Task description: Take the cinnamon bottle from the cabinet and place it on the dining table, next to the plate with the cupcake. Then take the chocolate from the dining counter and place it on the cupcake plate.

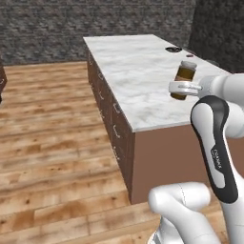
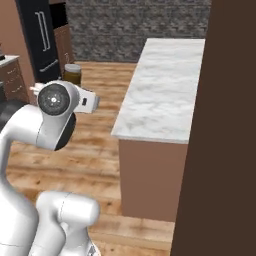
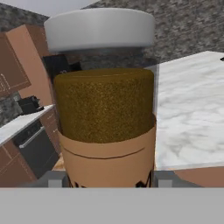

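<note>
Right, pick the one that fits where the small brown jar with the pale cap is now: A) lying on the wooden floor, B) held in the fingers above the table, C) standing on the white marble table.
B: the small brown jar with the pale cap sits upright in the gripper, raised off the white marble table.

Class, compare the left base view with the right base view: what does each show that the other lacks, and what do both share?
Left base view alone: the dark plate at the far end of the dining table and the drawer fronts along the table's side.

Right base view alone: the black fridge and a brown panel close on the right.

Both share: the marble table, the bottle with its pale cap, the wooden floor, the stone wall.
</note>
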### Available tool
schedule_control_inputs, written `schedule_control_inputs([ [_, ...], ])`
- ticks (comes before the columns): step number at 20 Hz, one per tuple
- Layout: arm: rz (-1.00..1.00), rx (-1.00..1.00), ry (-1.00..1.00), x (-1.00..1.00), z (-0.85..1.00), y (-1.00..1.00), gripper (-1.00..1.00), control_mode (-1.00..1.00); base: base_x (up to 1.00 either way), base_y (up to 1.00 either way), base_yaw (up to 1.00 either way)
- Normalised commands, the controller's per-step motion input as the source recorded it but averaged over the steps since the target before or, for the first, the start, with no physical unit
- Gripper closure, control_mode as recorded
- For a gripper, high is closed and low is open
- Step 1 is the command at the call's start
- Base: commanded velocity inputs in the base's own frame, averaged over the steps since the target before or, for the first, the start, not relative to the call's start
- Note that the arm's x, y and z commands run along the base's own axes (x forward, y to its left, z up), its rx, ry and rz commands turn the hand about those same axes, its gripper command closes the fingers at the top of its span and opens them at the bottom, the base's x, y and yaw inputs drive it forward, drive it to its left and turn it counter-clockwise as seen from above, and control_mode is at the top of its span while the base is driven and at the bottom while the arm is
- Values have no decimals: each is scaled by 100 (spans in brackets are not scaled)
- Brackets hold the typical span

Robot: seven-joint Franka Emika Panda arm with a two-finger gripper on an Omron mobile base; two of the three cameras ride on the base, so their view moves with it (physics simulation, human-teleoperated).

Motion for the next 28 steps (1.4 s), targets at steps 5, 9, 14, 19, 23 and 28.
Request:
schedule_control_inputs([
  [5, 0, 0, 0, 0, 0, 0, 100, 100, 41, -60, -1],
  [9, 0, 0, 0, 0, 0, 0, 100, 100, 37, -71, 0],
  [14, 0, 0, 0, 0, 0, 0, 100, 100, 33, -71, 0],
  [19, 0, 0, 0, 0, 0, 0, 100, 100, 31, -71, 0],
  [23, 0, 0, 0, 0, 0, 0, 100, 100, 38, -66, 0],
  [28, 0, 0, 0, 0, 0, 0, 100, 100, 54, -54, 0],
])
